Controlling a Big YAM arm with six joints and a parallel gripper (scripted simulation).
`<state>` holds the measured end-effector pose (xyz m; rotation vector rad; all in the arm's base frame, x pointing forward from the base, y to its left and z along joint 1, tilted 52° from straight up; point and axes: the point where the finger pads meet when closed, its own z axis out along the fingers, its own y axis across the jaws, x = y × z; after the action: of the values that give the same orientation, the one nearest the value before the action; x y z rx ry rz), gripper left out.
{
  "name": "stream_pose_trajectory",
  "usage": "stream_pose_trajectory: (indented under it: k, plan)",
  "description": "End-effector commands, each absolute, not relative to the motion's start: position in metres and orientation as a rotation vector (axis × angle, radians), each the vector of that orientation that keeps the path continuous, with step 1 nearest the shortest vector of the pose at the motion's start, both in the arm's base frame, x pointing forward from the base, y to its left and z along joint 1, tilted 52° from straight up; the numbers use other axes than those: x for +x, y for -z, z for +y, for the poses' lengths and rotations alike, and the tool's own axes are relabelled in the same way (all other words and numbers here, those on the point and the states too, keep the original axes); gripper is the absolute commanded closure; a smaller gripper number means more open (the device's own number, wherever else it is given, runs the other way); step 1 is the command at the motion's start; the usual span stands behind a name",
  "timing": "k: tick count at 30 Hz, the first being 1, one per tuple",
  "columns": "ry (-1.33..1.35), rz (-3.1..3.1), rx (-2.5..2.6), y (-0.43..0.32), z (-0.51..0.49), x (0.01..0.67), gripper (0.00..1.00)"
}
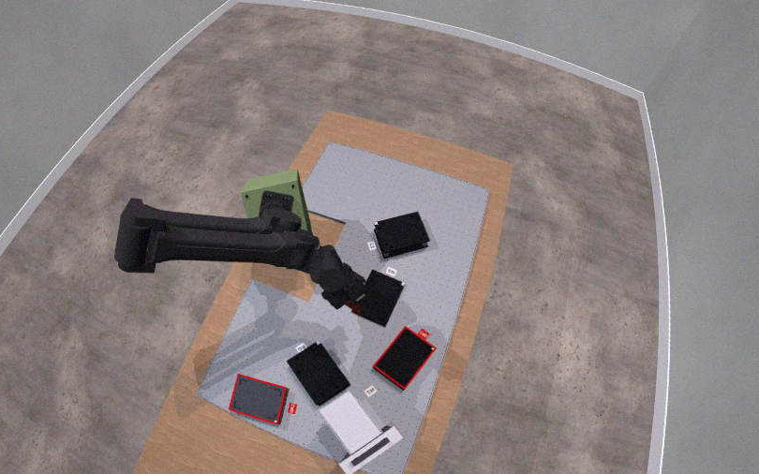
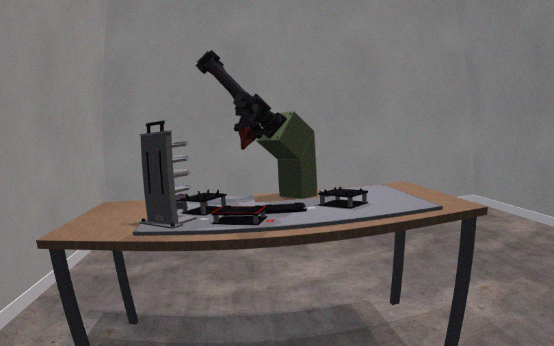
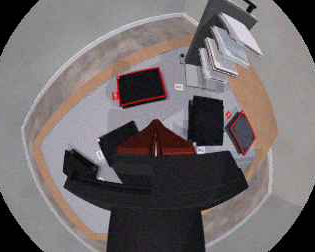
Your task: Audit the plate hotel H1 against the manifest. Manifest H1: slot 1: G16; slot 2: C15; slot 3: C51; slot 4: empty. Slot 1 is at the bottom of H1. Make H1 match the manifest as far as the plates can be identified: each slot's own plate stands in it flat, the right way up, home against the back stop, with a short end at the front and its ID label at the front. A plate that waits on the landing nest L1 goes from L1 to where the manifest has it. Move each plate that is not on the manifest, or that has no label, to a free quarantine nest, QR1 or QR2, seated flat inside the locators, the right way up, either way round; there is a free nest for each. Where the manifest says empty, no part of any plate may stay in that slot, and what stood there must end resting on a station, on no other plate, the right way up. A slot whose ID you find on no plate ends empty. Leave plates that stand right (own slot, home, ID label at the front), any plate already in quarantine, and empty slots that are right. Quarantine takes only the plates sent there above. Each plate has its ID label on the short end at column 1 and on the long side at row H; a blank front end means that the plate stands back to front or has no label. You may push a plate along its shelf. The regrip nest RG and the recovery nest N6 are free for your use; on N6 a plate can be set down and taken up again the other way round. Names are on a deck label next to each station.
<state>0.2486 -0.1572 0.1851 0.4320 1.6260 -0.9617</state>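
The plate hotel H1 (image 2: pixel 159 176) stands at the left end of the grey deck, its shelves (image 2: pixel 179 165) pointing towards the arm. The overhead view shows it from above (image 1: pixel 361 433). In the wrist view (image 3: pixel 223 38) several of its slots hold light plates; I cannot read any labels. My gripper (image 2: pixel 245 137) is shut and empty, with red fingers pointing down, high above the deck. In the overhead view it hangs (image 1: pixel 356 305) over the edge of a flat black nest (image 1: pixel 380 297). The wrist view shows the fingertips closed together (image 3: pixel 156 145).
Two red-bordered quarantine nests lie on the deck: one black inside (image 1: pixel 404 357), one grey inside (image 1: pixel 258 398). A black nest (image 1: pixel 318 373) sits near the hotel. A raised black nest (image 1: pixel 401 233) stands at the far end. The green arm base (image 2: pixel 294 156) rises behind the deck.
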Motion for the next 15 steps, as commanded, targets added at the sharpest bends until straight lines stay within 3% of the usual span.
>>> stream_pose_trajectory:
  k: [1,15]
  plan:
    - [0.962,1.462,0.456,-0.217,-0.176,0.233,1.0]
    - [0.953,1.484,0.463,-0.23,-0.202,0.208,1.0]
